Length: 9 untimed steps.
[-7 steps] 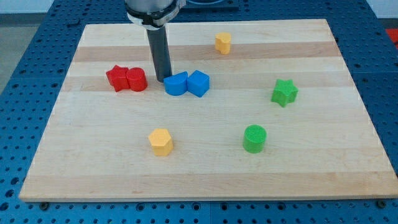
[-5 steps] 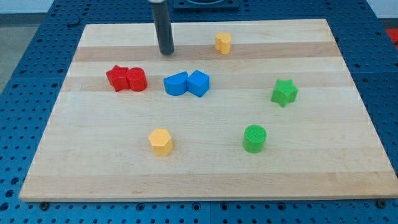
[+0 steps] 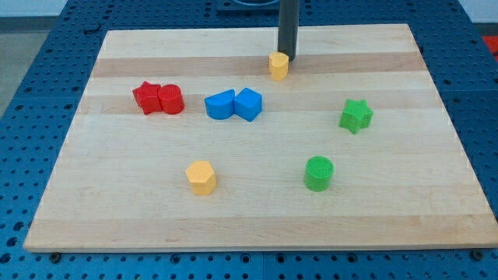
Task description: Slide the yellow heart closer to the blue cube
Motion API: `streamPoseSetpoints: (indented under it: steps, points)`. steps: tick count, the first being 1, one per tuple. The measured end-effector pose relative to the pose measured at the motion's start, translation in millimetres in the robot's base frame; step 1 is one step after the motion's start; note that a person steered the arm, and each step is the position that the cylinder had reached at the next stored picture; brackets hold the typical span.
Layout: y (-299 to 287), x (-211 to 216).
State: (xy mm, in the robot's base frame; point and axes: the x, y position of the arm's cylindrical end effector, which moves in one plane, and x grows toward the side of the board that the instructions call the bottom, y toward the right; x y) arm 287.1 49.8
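Note:
The yellow heart [image 3: 278, 65] lies near the view's top, right of centre. The blue cube [image 3: 249, 104] sits below and a little to the left of it, touching a second, rounder blue block [image 3: 220, 104] on its left. My tip [image 3: 288, 57] is right at the heart's upper right edge, on the side away from the blue cube. It is touching the heart.
Two red blocks [image 3: 158, 99] sit side by side at the left. A green star [image 3: 355, 115] is at the right. A green cylinder [image 3: 318, 173] and a yellow hexagonal block [image 3: 201, 177] lie toward the view's bottom. The wooden board [image 3: 436, 194] ends on all sides.
My tip has moved from beside the left blue block up toward the view's top, then right to the yellow heart's upper right edge. The heart has moved a little down the view, closer to the blue cube; the other blocks have not visibly moved.

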Motion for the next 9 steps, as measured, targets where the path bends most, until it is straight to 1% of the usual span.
streamPoseSetpoints:
  steps: [1,3,5,8,9]
  points:
    - [-1.3,26.2]
    - [16.6,30.0]
    - [-45.8,29.0]
    - [-58.4,31.6]
    - [-84.1,29.2]
